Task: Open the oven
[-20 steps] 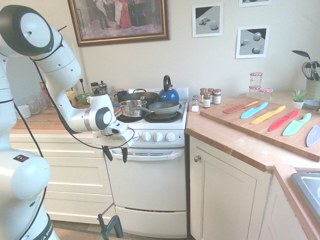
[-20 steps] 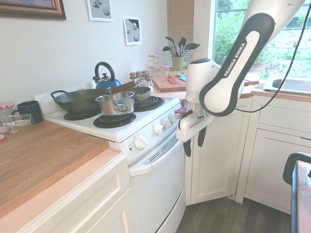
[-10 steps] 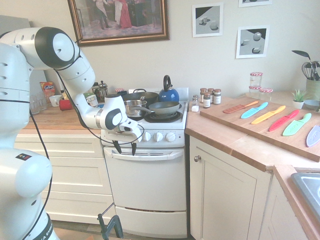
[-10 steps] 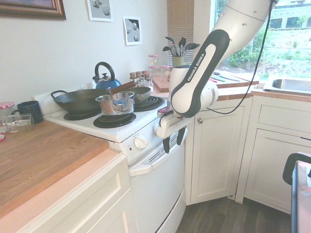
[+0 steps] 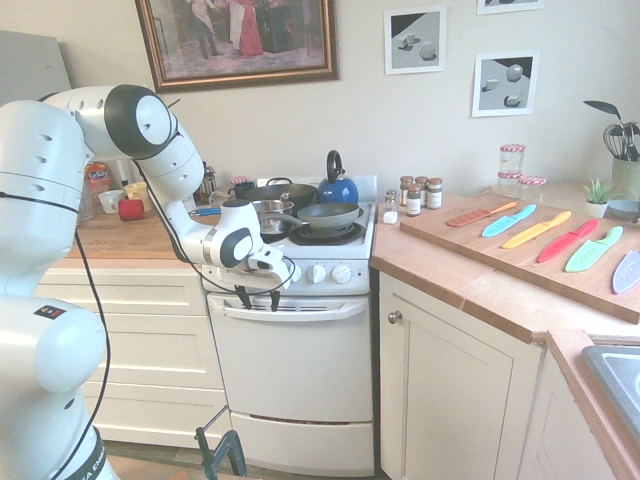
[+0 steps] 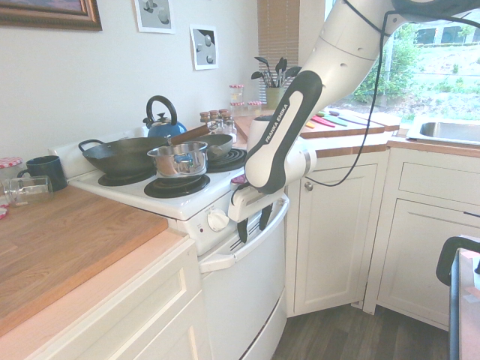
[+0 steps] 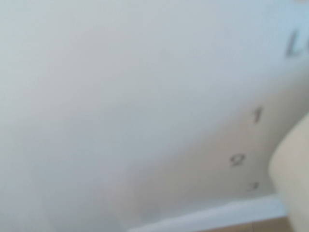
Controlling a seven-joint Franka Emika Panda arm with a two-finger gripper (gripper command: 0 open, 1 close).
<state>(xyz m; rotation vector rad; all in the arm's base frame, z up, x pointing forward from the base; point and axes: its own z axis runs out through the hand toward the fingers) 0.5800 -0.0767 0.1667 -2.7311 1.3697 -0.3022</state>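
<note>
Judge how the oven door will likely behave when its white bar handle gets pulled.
The oven door looks rigid and wide, so it probably swings down as one piece. Its bar handle is smooth, so the open pincer may slip. The pans on top might rattle.

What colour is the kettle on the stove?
The kettle is blue with a black handle, seen best in the first exterior view.

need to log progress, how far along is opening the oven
Done: the hand has reached the oven, its open fingers pointing down just above the white bar handle. In hand: lining up a grip. Left: closing on the handle and pulling; the door is shut.
</note>
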